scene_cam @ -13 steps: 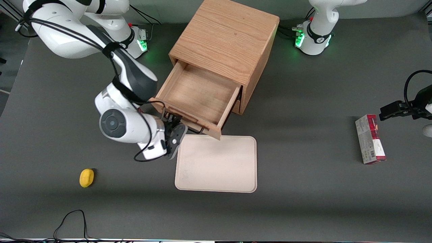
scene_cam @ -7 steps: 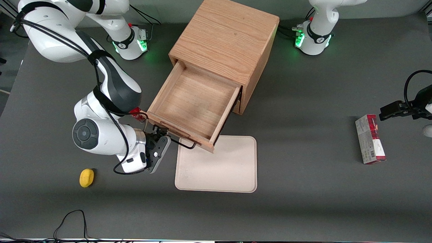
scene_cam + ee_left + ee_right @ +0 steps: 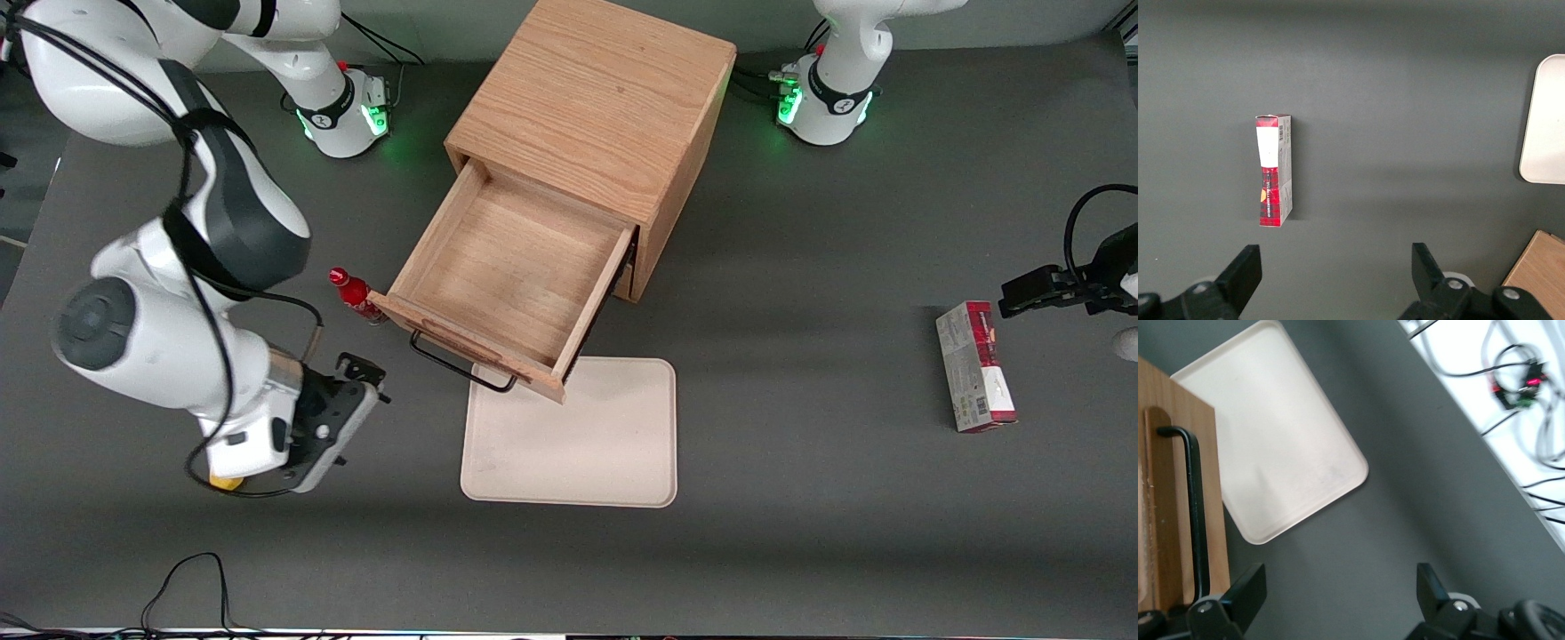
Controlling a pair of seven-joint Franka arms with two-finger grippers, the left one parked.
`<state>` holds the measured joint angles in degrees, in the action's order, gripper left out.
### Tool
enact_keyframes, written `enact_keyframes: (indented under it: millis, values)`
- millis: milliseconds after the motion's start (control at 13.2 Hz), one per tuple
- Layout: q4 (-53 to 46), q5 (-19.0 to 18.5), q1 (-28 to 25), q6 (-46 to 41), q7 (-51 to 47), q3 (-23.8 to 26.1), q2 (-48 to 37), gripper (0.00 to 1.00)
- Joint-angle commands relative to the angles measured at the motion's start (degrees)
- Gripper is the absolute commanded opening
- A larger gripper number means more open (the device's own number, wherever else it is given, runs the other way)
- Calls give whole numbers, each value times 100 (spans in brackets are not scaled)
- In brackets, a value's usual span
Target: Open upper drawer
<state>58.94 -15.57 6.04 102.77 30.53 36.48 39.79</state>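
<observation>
Since a moment ago the gripper (image 3: 360, 380) has moved away from the black wire handle (image 3: 462, 366) and drawn back toward the working arm's end of the table, fingers spread wide, holding nothing. Nearest it lies the cream tray (image 3: 1275, 440). The upper drawer (image 3: 511, 267) stands pulled well out of the oak cabinet (image 3: 596, 102), apart from the gripper.

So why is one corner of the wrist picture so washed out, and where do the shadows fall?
Right wrist view: the floor strip with cables is overexposed to near white, while the tray stays readable. Front view: soft shadows lie under the upper drawer across the tray's edge, and the open end effector hangs clear of the drawer's handle; green base lights glow.
</observation>
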Motion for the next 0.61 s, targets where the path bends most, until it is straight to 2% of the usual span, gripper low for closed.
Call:
enact_keyframes:
  millis: [0,76,152,304,380,532]
  values:
    - [56,237,29,-282,-177,-402,-654,100]
    - [169,657,20,-875,-344,-840,-1031,100]
    - [449,1157,11,-1116,-676,-1349,-1392,100]
    - [1649,2063,-24,-1154,-1214,-2317,-2488,100]
    - [2308,2232,-33,-1093,-1485,-2573,-3042,100]
    - [3435,2260,-24,-1048,-2415,-2882,-4010,100]
